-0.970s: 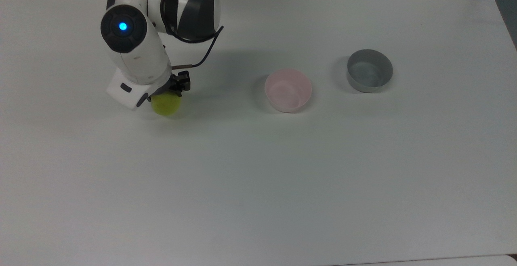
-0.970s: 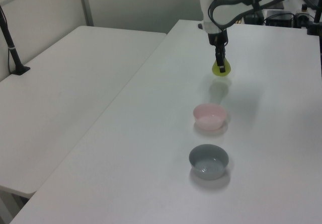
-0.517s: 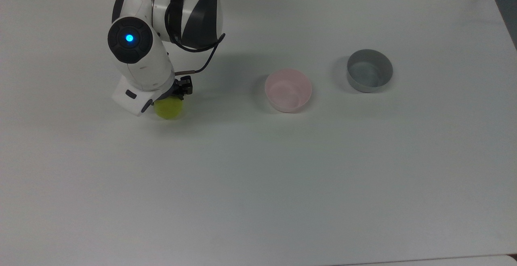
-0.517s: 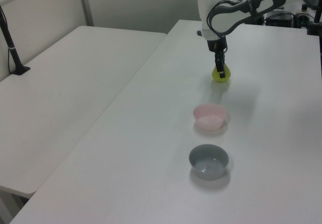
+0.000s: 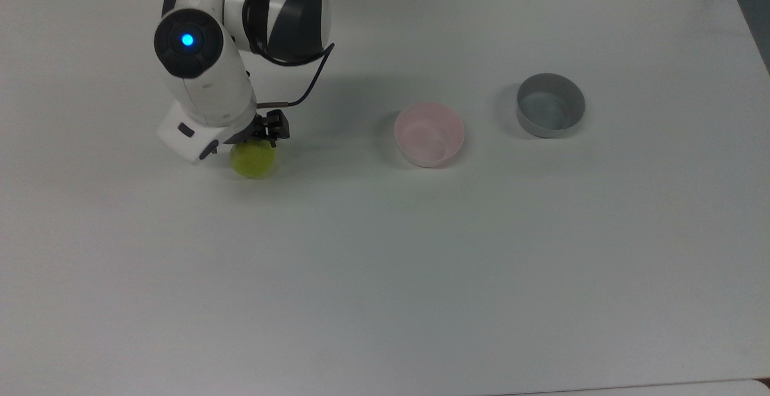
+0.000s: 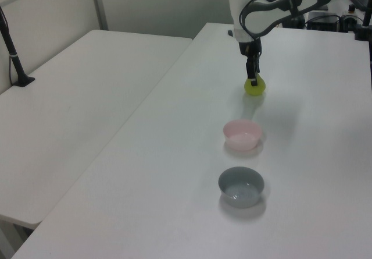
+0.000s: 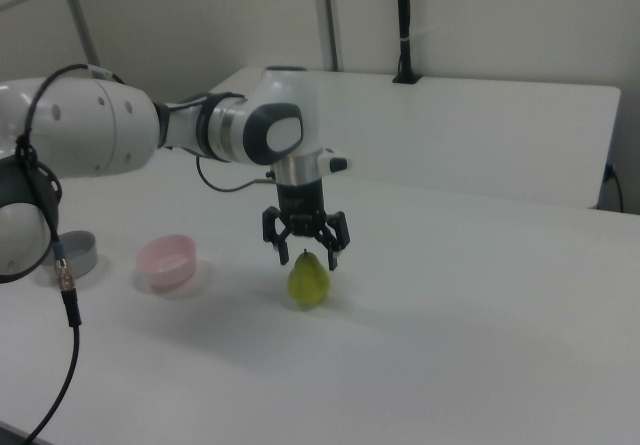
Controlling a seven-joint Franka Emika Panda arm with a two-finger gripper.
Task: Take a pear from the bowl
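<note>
The pear (image 7: 309, 280), smooth, yellow-green and tapering to a short dark stem, is seen standing upright on the matte white tabletop (image 5: 385, 263), well apart from the bowl (image 5: 429, 134), toward the top view's left of it. The pincer (image 7: 306, 256) is held straight down just above the pear, its dark fingers (image 7: 333, 255) spread open to either side of the stem and gripping nothing. The white arm (image 7: 100, 130) is stretched level over the tabletop, with the wrist turned downward. The bowl is round, pale pink and empty. A grey bowl (image 5: 550, 106) of like shape stands near it, on the side away from the pear. Around the pear the tabletop is bare.
</note>
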